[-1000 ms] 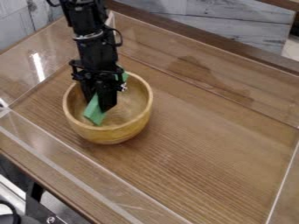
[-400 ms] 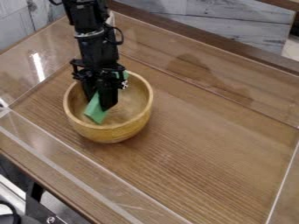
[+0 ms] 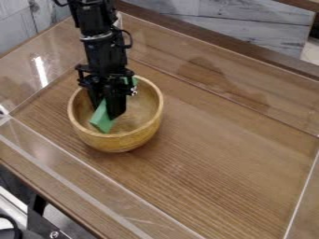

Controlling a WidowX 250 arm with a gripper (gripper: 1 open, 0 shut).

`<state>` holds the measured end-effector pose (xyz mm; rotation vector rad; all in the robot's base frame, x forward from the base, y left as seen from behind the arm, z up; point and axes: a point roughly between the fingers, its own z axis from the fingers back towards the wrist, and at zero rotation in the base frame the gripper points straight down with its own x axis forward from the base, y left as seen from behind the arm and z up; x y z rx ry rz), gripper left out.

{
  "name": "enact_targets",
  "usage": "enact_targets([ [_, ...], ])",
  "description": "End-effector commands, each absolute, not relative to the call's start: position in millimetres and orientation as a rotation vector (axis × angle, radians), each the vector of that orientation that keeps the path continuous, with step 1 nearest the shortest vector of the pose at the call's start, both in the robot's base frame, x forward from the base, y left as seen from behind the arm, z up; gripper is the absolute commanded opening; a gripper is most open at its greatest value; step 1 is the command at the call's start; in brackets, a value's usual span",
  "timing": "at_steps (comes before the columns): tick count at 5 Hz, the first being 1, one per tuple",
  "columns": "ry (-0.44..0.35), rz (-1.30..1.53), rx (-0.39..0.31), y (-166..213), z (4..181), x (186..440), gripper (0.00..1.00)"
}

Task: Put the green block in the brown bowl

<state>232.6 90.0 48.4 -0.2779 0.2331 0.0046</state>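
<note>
The brown bowl [image 3: 140,128] sits on the wooden table at the left of the camera view. My black gripper [image 3: 111,96] reaches down into its hollow, shut on the green block [image 3: 103,117]. The block hangs tilted inside the bowl, its lower end near the bowl's floor; whether it touches the floor I cannot tell. Its upper end shows beyond the fingers.
The wooden table [image 3: 225,140] is fenced by low clear walls along its front and left edges [image 3: 75,191]. A grey-white wall runs behind the table at the top right.
</note>
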Motion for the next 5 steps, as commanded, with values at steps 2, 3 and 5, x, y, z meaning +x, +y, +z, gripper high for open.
enact_targets([
  [2, 0.200, -0.005, -0.266, 91.8, 61.0, 245.2, 0.00],
  [3, 0.208, -0.005, -0.271, 91.0, 61.3, 245.5, 0.00],
  [5, 0.224, -0.004, -0.282, 89.3, 61.8, 245.9, 0.00],
])
